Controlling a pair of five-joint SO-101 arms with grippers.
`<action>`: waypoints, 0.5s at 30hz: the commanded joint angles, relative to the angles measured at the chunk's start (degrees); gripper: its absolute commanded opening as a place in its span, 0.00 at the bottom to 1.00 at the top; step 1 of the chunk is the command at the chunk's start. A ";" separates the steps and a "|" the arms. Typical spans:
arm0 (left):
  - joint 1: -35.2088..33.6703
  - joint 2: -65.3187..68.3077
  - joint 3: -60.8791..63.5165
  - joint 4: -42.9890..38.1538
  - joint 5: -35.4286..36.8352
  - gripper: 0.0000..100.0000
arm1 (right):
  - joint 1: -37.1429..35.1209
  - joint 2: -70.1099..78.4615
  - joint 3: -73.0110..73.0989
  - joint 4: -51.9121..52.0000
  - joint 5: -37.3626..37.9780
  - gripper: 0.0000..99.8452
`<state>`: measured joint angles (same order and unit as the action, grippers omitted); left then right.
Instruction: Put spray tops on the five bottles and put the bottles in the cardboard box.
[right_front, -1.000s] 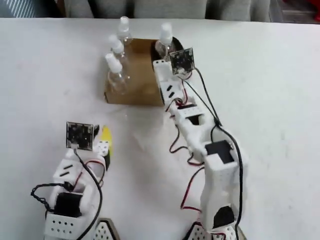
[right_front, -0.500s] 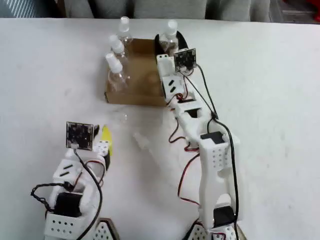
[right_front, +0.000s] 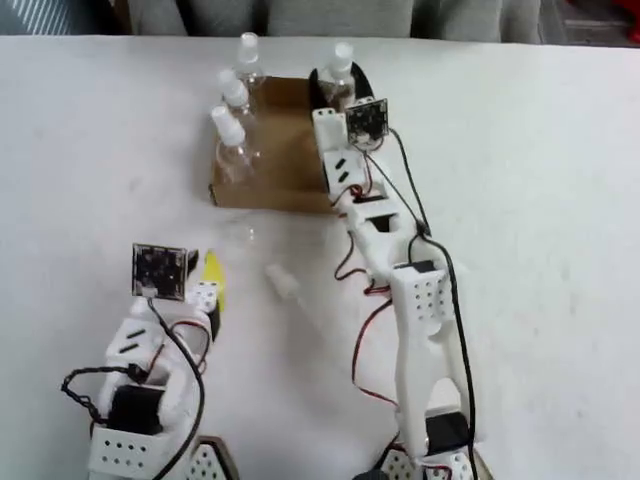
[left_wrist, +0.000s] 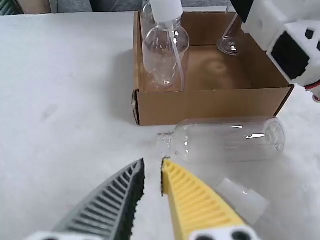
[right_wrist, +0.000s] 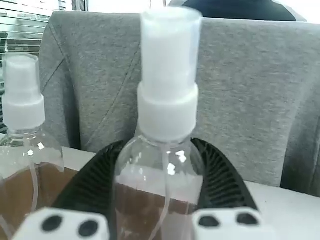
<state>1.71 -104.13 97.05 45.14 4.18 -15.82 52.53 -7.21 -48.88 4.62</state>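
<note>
A capped bottle (right_wrist: 167, 100) is clasped by the right fingers (right_wrist: 220, 175) at the box's (right_front: 280, 170) upper right corner, upper centre of the high view, while the left fingers (left_wrist: 195, 200), narrowly parted, are poised lower left near an uncapped bottle (left_wrist: 225, 140) and loose top (left_wrist: 240, 197) lying on the counter (right_front: 520, 150).

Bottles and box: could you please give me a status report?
Right gripper shut on capped bottle at far corner of cardboard box. Left gripper slightly open, empty, near uncapped bottle lying outside, loose spray top beside it. Nothing blocks it.
</note>
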 joint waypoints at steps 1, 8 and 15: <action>-0.40 -0.57 -0.09 -0.88 -0.70 0.08 | 1.27 0.66 -5.45 -1.01 0.26 0.02; -0.40 -0.57 -0.09 -0.88 -0.70 0.08 | 1.54 6.37 -13.54 2.42 0.53 0.02; -0.40 -0.57 -0.09 -0.88 -0.70 0.08 | 1.80 10.68 -19.69 7.08 0.62 0.02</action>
<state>1.71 -104.13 97.05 45.14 4.18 -15.38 63.52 -22.86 -42.11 4.62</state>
